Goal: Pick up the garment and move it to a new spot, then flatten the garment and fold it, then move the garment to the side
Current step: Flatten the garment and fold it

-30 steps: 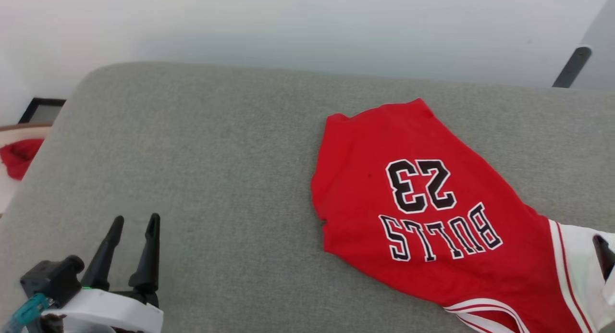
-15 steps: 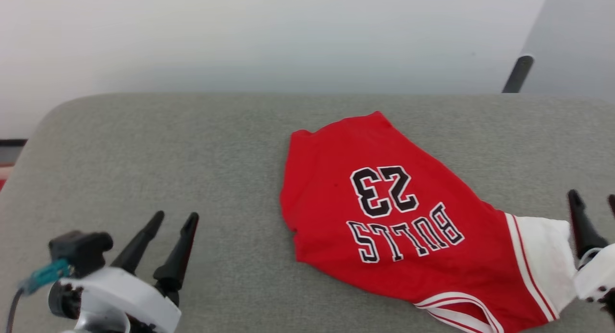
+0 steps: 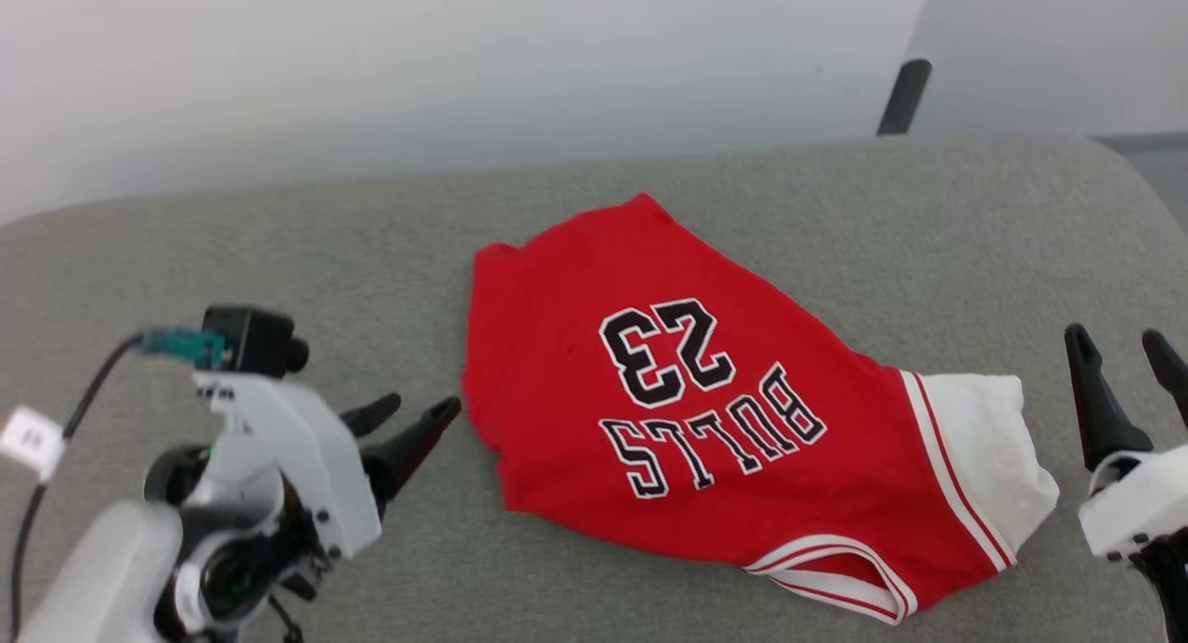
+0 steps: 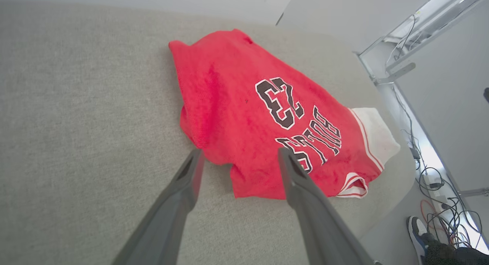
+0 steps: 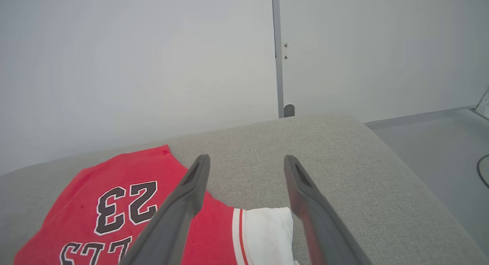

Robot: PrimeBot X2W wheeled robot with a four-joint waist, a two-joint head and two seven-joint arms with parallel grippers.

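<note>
Between the open left and right jaws lies the garment (image 3: pixel 557 346).

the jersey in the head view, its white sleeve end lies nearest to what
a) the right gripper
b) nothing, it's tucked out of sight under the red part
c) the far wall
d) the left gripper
a: the white sleeve sticks out of the jersey on the side facing the right gripper, while the left gripper sits by the plain red edge at the other end.
</note>
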